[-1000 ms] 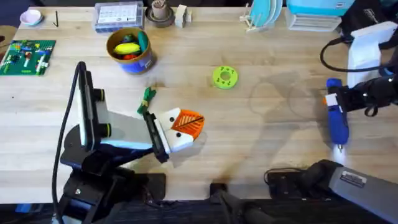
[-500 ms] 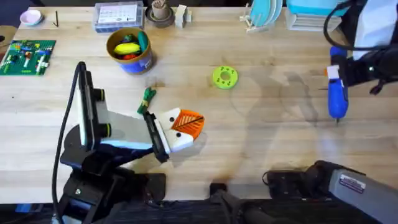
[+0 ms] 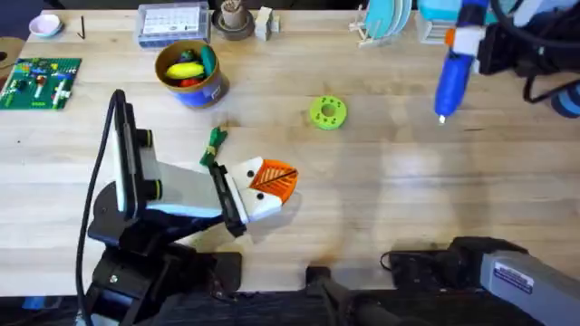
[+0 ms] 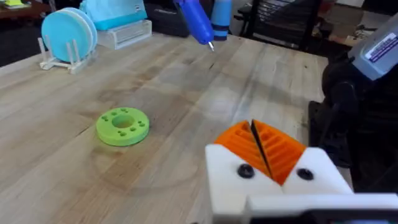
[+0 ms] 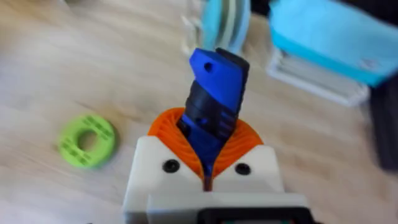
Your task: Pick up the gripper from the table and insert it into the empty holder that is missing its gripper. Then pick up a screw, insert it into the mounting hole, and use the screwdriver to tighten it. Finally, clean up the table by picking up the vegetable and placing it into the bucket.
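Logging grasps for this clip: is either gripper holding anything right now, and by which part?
The right gripper is shut on the screwdriver, clamping its dark upper body, tip hanging free. The left gripper is shut with nothing between its pads.

My left hand (image 4: 258, 146) sits with its orange pads (image 4: 280, 149) pressed together; beyond it on the surface (image 4: 186, 87) lies a green disc (image 4: 122, 126), the screwdriver (image 4: 196, 22) hanging farther off.

1. My right gripper (image 5: 208, 163) hides the lower body of the screwdriver (image 5: 213, 106) between its orange pads.
2. My left arm (image 3: 172, 195) covers part of the table (image 3: 399, 190).
3. The vegetable (image 3: 215, 145) is too small to make out its shape.
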Robot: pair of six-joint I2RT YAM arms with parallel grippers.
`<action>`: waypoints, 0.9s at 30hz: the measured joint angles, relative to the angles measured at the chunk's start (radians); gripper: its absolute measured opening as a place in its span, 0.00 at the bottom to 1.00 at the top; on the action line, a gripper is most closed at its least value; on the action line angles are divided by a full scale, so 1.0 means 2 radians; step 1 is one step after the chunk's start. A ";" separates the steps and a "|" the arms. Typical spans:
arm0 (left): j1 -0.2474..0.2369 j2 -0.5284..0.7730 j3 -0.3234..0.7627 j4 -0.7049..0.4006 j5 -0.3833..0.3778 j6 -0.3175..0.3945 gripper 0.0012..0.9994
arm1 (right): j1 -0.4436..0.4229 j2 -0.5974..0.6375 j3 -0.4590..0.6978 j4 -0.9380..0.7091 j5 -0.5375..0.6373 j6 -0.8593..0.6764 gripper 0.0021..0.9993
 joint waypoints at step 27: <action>0.000 0.000 0.000 0.000 0.000 0.000 0.01 | 0.260 -0.146 -0.159 0.363 -0.105 0.188 0.02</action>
